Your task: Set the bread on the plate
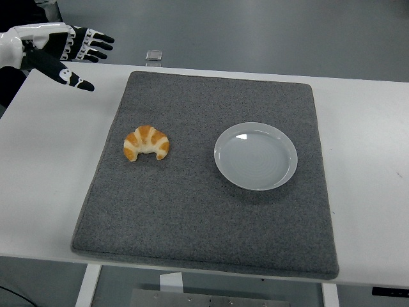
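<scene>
A golden croissant (146, 143) lies on the left half of the grey mat (204, 217). To its right on the same mat sits an empty pale plate (256, 156). My left hand (70, 52) hovers at the top left over the table's far left corner, fingers spread and holding nothing, well above and left of the croissant. The right arm is out of the picture.
The mat rests on a white table (45, 166). A small clear object (153, 55) sits at the table's far edge, just behind the mat. Grey floor lies beyond the table.
</scene>
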